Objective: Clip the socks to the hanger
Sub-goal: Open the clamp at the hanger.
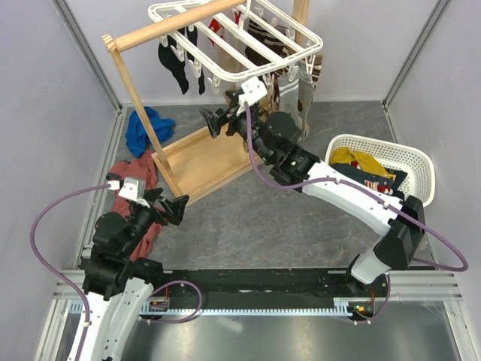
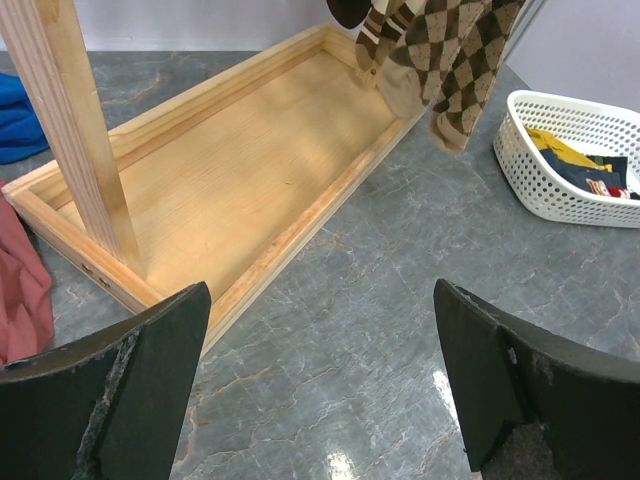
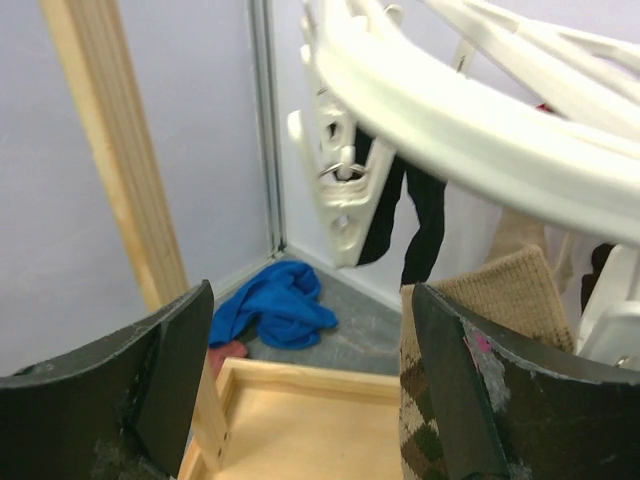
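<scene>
The white hanger hangs from the wooden pole, with black and brown argyle socks clipped to it. The mustard-yellow socks and navy socks lie in the white mesh basket; they also show in the left wrist view, yellow and navy. My right gripper is open and empty just below the hanger's near-left rim, close to a white clip peg. My left gripper is open and empty, well above the table in front of the stand's wooden base.
The wooden pole stand stands at the back left. A blue cloth and a red cloth lie left of its base. Brown argyle socks hang right beside my right gripper's finger. Black socks hang behind the peg.
</scene>
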You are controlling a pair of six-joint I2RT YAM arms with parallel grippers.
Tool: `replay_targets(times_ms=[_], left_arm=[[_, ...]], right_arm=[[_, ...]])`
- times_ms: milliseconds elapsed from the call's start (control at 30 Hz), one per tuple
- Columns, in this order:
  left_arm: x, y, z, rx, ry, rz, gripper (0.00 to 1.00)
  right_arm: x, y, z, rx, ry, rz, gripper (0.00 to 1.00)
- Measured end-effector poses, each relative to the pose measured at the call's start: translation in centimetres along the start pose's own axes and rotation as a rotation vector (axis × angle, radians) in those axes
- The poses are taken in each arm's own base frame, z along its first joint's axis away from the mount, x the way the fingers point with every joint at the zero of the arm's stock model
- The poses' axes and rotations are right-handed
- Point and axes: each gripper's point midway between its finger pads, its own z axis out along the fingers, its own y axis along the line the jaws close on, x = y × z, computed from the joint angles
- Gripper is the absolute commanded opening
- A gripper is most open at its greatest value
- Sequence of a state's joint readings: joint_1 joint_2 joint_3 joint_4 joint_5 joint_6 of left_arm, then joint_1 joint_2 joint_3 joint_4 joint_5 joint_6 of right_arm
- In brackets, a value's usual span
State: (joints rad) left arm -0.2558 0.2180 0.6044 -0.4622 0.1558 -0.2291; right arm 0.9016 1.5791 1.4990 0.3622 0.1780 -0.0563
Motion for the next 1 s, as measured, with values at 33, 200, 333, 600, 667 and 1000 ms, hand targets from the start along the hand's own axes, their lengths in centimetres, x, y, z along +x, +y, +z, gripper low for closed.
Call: replay_targets(times_ms=[33, 200, 333, 600, 667, 1000], left_arm=[[0.0, 0.0, 0.0, 0.001, 0.002, 0.000, 0.99], [0.4, 0.0, 0.4, 0.002, 0.025, -0.003, 0.99], [0.8, 0.1, 0.7, -0.002, 0.048, -0.007, 0.99], [1.1, -0.1, 1.2, 0.010, 0.080, -0.012, 0.99], [0.3, -0.4, 1.2, 0.017, 0.078, -0.012, 0.99], [-8.2, -2.4, 2.1, 0.051, -0.020, 0.005, 0.98]], right_arm=[[0.0, -0.2, 0.2, 0.009, -0.009, 0.005, 0.84], [-0.5, -1.0, 0.9, 0.030, -0.050, 0.023, 0.75], [-1.3, -0.9, 1.3, 0.025, -0.083, 0.038, 0.65], [-2.5, -1.0, 1.5, 0.021, -0.128, 0.054, 0.45], [-2.6, -1.0, 1.5, 0.020, -0.131, 0.057, 0.40], [-2.7, -0.4, 1.5, -0.013, -0.133, 0.091, 0.13]])
